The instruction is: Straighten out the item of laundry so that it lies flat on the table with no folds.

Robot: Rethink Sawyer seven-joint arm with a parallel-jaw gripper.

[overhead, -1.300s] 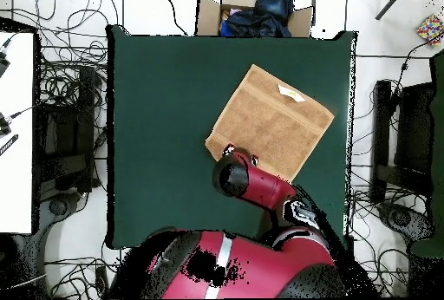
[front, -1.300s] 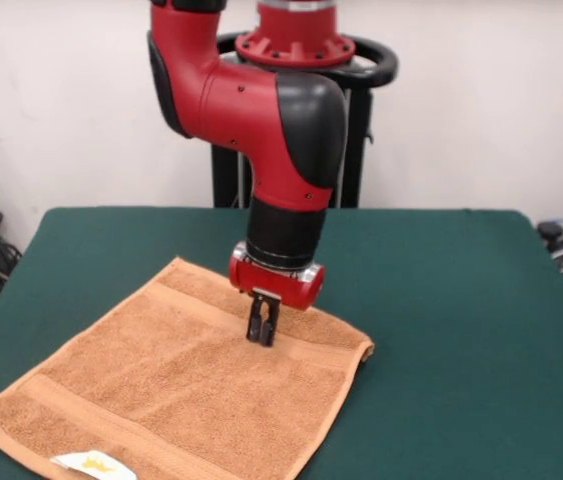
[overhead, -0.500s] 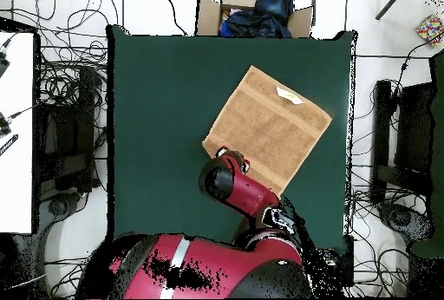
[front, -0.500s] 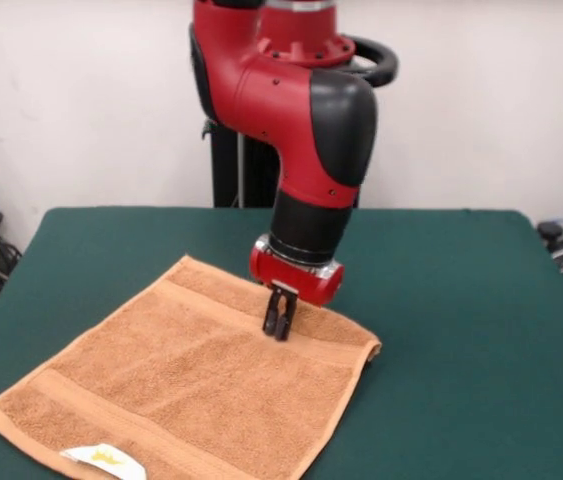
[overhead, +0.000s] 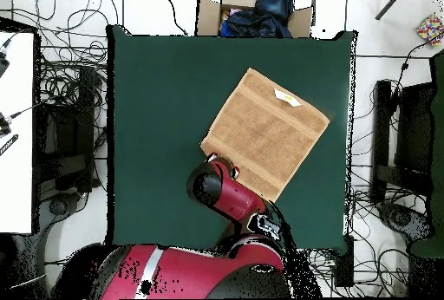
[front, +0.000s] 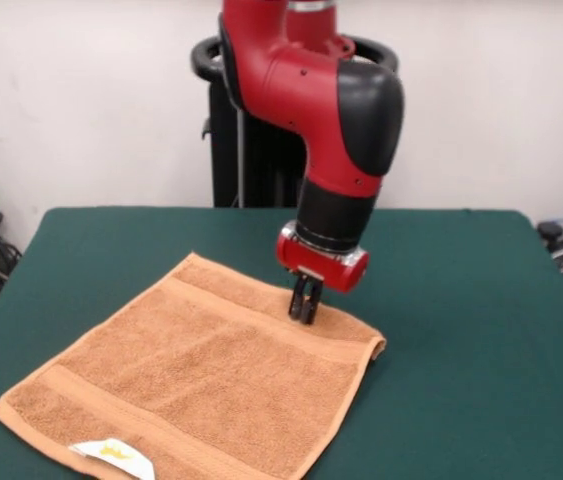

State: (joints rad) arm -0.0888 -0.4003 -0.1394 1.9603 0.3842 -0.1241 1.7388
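Note:
The orange-tan towel (front: 201, 380) lies spread on the dark green table (front: 461, 300), turned like a diamond, with its white tag (front: 111, 455) at the near edge. My gripper (front: 305, 300) points down onto the towel's far woven band near the right corner, with its fingers together on the cloth. That corner (front: 371, 347) curls up slightly. In the overhead view the towel (overhead: 264, 132) lies right of the table's (overhead: 165, 97) middle, with the tag (overhead: 286, 98) towards the top. There the arm (overhead: 217, 188) covers the gripper and part of the towel's lower left edge.
The robot's black pedestal (front: 231, 150) stands behind the table's far edge. In the overhead view a cardboard box with dark clothes (overhead: 251, 10) sits past the table's top edge. Cables lie on the floor around the table. Green cloth shows on all sides of the towel.
The gripper has moved right and a little farther back in the front view. The towel has slid along with it, and its far right corner now lies farther right.

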